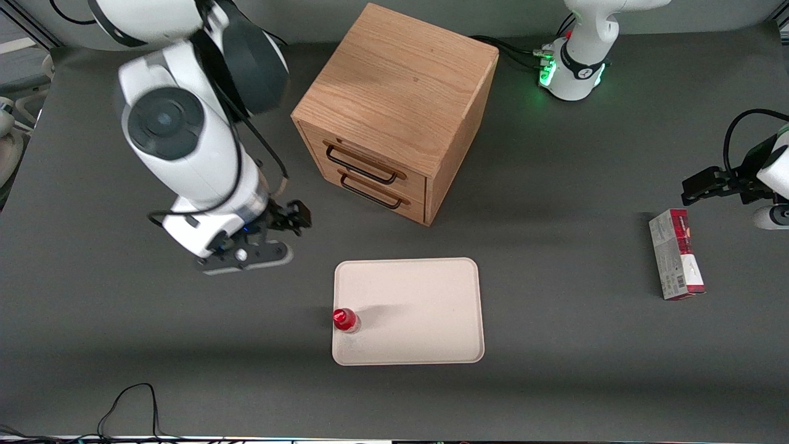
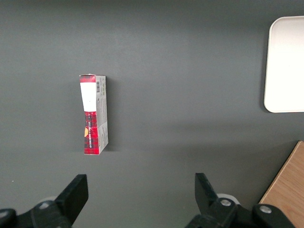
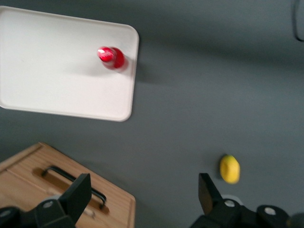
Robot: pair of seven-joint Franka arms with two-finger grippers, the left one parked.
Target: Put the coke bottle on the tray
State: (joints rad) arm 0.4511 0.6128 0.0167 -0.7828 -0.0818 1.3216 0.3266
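Dark grey worktop [image 1: 555,203] fills my screens. I see the coke bottle [image 1: 345,320] standing upright on the tray [image 1: 419,308], just inside the rim at the tray's edge toward the working arm's end. My end effector [image 3: 142,194] hangs above bare worktop with its fingers spread wide, holding nothing, near the wooden drawer cabinet [image 1: 394,111] and well apart from the bottle.

Even, soft overhead light, faint shadows beside the coke bottle [image 1: 346,320], slight blur in the right wrist view.
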